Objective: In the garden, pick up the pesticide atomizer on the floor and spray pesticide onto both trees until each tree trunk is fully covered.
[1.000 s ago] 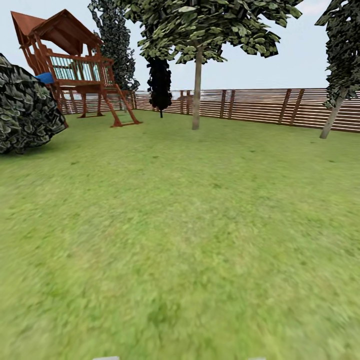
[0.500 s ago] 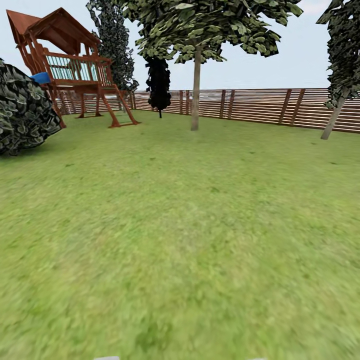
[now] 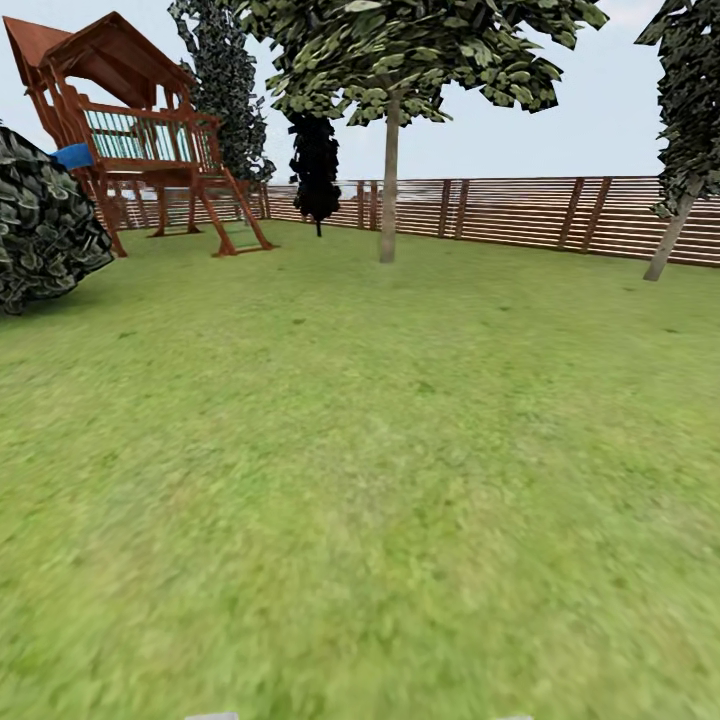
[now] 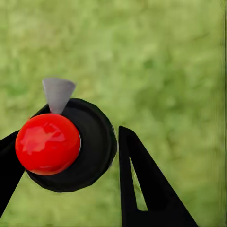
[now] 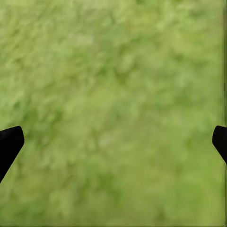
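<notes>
The garden (image 3: pixel 360 480) spreads ahead as one open lawn, closed at the far side by a brown slatted fence (image 3: pixel 520 210) that runs from 11 o'clock round to 2 o'clock. One red-brown wooden play tower (image 3: pixel 140 140) with a pitched roof stands at 10 o'clock. One rounded dark bush (image 3: pixel 40 230) sits nearer, at 9 o'clock. Four trees can be counted. A thin straight-trunked tree (image 3: pixel 389 180) with a broad crown stands at 12 o'clock. Just beside it towards 11 o'clock is a narrow, almost black tree (image 3: pixel 316 170). A tall dark tree (image 3: pixel 225 80) rises behind the play tower, and a leaning-trunked tree (image 3: pixel 672 230) stands by the fence at 2 o'clock. In the left wrist view the left hand (image 4: pixel 80 142) is closed around the pesticide atomizer (image 4: pixel 92 142), held over grass. It is seen end-on as one black round body with one glossy red dome (image 4: pixel 47 144) and one grey cone-shaped nozzle (image 4: pixel 58 92). One dark finger (image 4: pixel 142 184) lies along its side and the other meets it from the opposite side. In the right wrist view the right hand (image 5: pixel 117 135) is released, its two black fingertips (image 5: pixel 9 142) spread far apart above bare grass, grasping nothing.
</notes>
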### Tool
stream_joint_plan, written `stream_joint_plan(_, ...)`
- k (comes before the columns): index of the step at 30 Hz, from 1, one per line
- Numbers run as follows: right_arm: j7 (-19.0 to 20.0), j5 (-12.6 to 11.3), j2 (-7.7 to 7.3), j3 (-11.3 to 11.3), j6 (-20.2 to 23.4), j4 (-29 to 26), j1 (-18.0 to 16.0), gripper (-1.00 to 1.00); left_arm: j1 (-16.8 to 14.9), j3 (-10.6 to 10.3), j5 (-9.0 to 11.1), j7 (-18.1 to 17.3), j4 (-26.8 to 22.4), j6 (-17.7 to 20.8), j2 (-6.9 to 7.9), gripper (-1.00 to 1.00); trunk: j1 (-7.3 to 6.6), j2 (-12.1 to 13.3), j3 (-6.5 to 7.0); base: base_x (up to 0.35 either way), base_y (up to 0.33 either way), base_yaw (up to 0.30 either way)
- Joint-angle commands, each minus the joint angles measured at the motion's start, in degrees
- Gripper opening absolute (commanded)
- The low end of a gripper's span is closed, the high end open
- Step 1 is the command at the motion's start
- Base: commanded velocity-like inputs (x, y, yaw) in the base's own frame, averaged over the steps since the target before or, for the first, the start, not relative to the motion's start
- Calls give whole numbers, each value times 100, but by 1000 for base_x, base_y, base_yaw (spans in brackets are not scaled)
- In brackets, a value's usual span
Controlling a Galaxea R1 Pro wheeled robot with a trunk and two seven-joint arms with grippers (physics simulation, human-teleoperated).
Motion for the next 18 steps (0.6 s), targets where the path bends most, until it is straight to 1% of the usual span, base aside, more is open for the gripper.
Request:
stream_joint_plan(1, 31, 29, 0, -50, -4, -5, -2, 100, -4, 35, -61, 30, 3, -17, -1, -100, 2, -2, -5, 293, -145, 0)
stream_joint_plan(18, 31, 29, 2, -50, -4, -5, 0, 100, -4, 35, -61, 32, 7, -17, -1, -100, 2, -2, -5, 293, -145, 0)
